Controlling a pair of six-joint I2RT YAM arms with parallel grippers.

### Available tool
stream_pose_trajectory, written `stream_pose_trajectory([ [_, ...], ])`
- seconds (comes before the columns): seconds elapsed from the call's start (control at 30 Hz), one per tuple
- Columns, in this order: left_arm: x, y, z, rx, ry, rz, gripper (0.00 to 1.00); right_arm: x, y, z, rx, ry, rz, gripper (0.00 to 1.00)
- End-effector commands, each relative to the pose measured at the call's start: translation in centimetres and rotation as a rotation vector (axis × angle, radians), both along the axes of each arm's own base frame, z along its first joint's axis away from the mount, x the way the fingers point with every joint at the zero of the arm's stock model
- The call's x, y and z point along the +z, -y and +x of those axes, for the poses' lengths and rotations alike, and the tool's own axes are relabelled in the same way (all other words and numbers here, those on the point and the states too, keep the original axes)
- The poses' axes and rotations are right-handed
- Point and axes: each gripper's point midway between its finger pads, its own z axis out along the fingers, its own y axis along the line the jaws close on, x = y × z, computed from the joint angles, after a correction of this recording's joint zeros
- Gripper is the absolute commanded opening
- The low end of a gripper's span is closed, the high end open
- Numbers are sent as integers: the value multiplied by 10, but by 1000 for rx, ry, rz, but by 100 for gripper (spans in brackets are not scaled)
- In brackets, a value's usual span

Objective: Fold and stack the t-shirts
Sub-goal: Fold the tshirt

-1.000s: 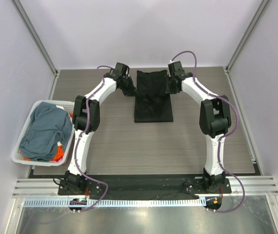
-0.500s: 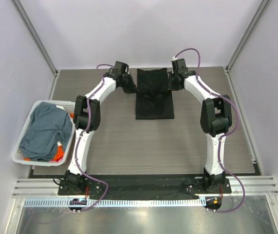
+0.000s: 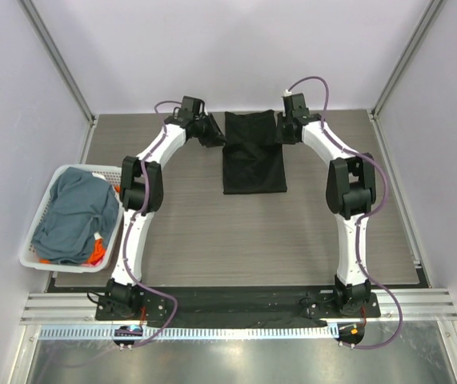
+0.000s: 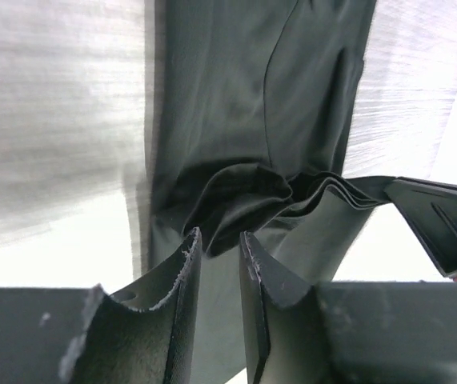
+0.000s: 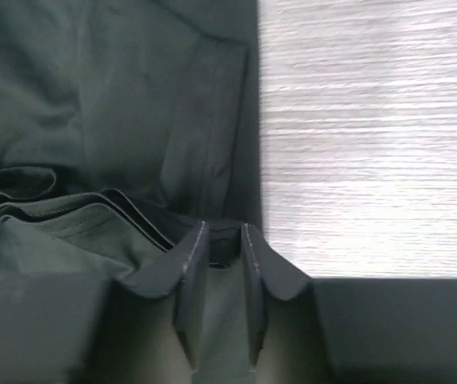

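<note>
The black t-shirt point(image 3: 254, 160) lies folded into a narrow strip at the far middle of the table. My left gripper point(image 3: 216, 138) is partway down its left edge and my right gripper point(image 3: 280, 134) partway down its right edge. In the left wrist view the gripper point(image 4: 218, 240) is slightly open over a bunched fold of the black cloth point(image 4: 292, 96). In the right wrist view the gripper point(image 5: 224, 232) is slightly open at the layered edge of the shirt point(image 5: 92, 96). A slate blue-grey t-shirt point(image 3: 76, 212) and a bit of an orange one point(image 3: 96, 254) lie in the basket.
The white lattice-sided basket point(image 3: 60, 267) stands off the table's left edge. Walls close in the far, left and right sides. The arm bases stand at the near edge.
Both grippers have moved toward the far edge, and the black shirt's near end has slid a little farther away with them.
</note>
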Motion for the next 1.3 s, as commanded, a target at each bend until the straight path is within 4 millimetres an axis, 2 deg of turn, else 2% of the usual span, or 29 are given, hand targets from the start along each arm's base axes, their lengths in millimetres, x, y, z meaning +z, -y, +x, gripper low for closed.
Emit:
stream_pose_trajectory([
  [0.0,31,-12,14,-65,80,-57,26,47,9,18,-15,111,-2,30],
  [0.03,29,-17,10,-65,70,-38,26,56,10,15,-15,122,3,35],
  [0.07,40,-21,9,-65,95,-22,26,57,10,12,-15,117,8,38],
  [0.17,38,-21,0,-70,98,-3,28,62,3,4,3,109,44,39],
  [0.2,42,-19,-4,-81,105,-7,28,57,5,0,-3,94,47,37],
  [0.23,41,-16,-6,-90,106,-3,28,54,-2,-5,21,80,74,30],
  [0.33,35,-4,-15,-130,97,-6,27,43,-10,-11,48,53,101,20],
  [0.5,31,19,-19,-176,95,-28,26,15,-13,-5,59,10,97,19],
  [0.57,22,26,-20,-191,82,-35,26,14,-14,1,61,15,99,19],
  [0.63,22,30,-17,-193,89,-40,26,2,-17,5,65,1,100,19],
  [0.7,11,31,-14,-188,76,-40,26,4,-18,13,65,15,101,18],
  [0.73,13,32,-10,-189,86,-43,26,-5,-19,16,62,4,101,18],
  [0.77,5,31,-7,-181,82,-33,26,-1,-20,21,63,19,102,19],
  [0.83,4,32,-2,-176,95,-30,26,-4,-21,27,62,24,102,18],
  [0.87,1,31,4,-168,102,-27,27,-11,-22,30,62,17,100,19],
  [0.93,3,29,17,-134,134,-31,27,-6,-21,41,49,46,97,18],
  [0.97,6,29,24,-118,152,-38,27,-11,-19,45,34,43,92,18],
  [1.0,5,29,29,-102,162,-46,27,-4,-20,51,20,64,100,18],
  [1.07,24,32,46,-66,236,-89,29,8,-21,62,10,103,107,18],
  [1.1,25,32,52,-57,251,-97,30,7,-22,65,6,110,108,18],
  [1.13,35,27,61,-28,272,-118,30,10,-22,66,2,116,110,18],
  [1.2,56,27,69,-16,307,-164,30,23,-22,68,3,140,116,18],
  [1.23,72,25,70,-13,328,-192,31,30,-22,67,1,146,122,19],
  [1.27,82,24,69,-11,341,-194,31,26,-20,61,3,130,118,20],
])
